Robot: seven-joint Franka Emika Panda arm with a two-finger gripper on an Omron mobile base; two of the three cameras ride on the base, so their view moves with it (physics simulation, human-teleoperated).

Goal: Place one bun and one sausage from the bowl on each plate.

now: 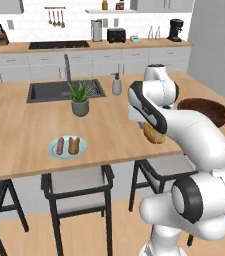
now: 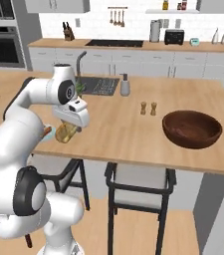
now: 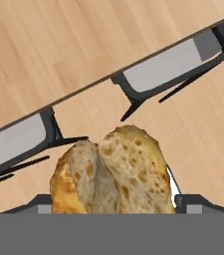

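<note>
I am driving the rig through a rendered home kitchen; a long wooden island counter [image 1: 24, 145] carries a dark sink [image 1: 59, 91] with a tall faucet [image 1: 67, 67] and a soap dispenser [image 1: 116, 84]; black stools [image 1: 79, 187] are tucked under its edge; along the back wall I see a cooktop [image 1: 59, 44], a toaster [image 1: 116, 35], a coffee machine [image 1: 175, 30], a knife block [image 1: 2, 35], hanging utensils [image 1: 55, 17] and, at left, a wall oven [image 2: 1, 47].

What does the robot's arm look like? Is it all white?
Mostly. The arm is made of smooth, rounded, glossy white segments, with dark grey to black bands and round caps at the joints. The gripper hangs from a boxy white hand. No cables show.
</note>
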